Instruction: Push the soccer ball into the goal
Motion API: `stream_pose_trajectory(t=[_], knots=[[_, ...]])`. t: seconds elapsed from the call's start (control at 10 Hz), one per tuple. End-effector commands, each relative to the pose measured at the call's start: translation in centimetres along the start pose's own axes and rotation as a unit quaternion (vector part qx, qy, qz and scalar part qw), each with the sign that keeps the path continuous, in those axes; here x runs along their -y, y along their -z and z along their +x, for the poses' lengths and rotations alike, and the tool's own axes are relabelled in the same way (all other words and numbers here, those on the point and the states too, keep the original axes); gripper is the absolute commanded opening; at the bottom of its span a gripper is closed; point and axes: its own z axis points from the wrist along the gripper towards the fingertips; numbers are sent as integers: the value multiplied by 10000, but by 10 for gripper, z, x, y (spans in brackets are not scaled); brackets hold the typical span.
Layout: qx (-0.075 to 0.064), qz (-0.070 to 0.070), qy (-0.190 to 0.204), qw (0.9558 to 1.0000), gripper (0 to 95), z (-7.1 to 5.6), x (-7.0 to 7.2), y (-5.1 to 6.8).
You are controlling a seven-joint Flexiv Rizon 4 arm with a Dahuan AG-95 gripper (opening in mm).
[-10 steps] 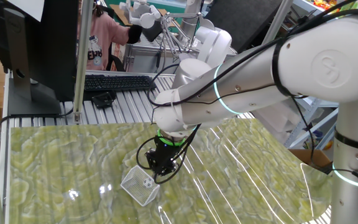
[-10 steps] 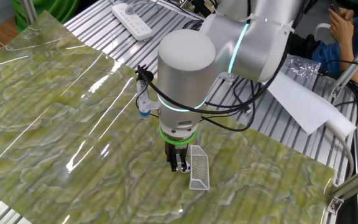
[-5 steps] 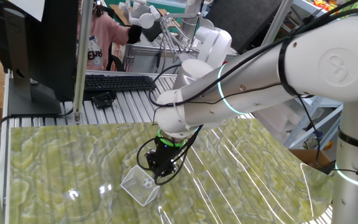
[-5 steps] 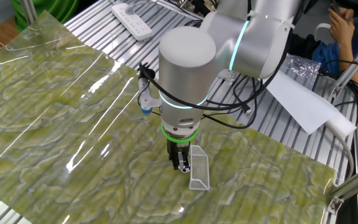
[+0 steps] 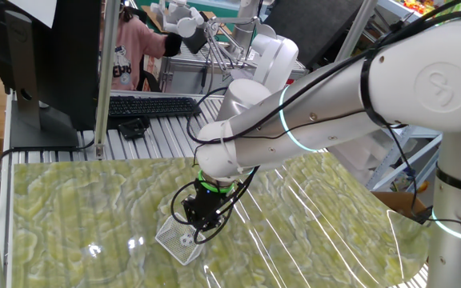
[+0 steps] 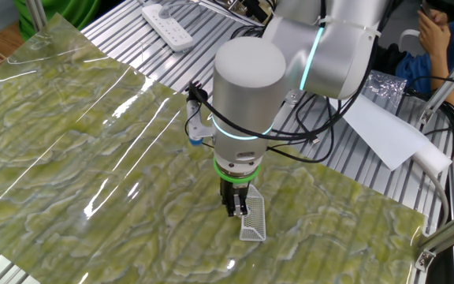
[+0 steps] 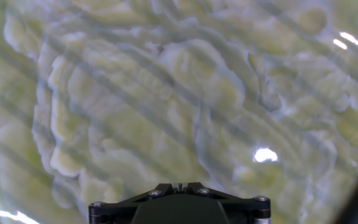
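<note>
Looking down, I see the gripper (image 6: 236,210) low at the goal (image 6: 252,218), touching its 9 o'clock edge; whether the fingers are spread I cannot tell. A dark-spotted speck, possibly the soccer ball (image 5: 184,238), sits inside the mesh.

Green marbled mat (image 7: 166,93), glare spot (image 7: 265,154), black pincer base (image 7: 179,204)

The arm (image 5: 350,88) is glossy white, built of rounded links with glowing cyan rings at the joints and a green band above the wrist; black cables (image 6: 290,138) loop along it. The gripper (image 6: 236,207) is black, its base (image 7: 179,204) fastened with small screws
</note>
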Motion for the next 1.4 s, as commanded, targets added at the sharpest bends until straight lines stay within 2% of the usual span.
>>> stream_pose_trajectory(t=[0.1,0.5,0.7,0.9,1.4], knots=[[-81,-57,-55,9999,0,3,-1,-1],[-79,-60,-83,9999,0,7,-1,-7],[-32,-18,-21,10000,0,7,-1,-7],[-60,-23,7,10000,0,7,0,-5],[-27,6,61,10000,0,7,0,-4]])
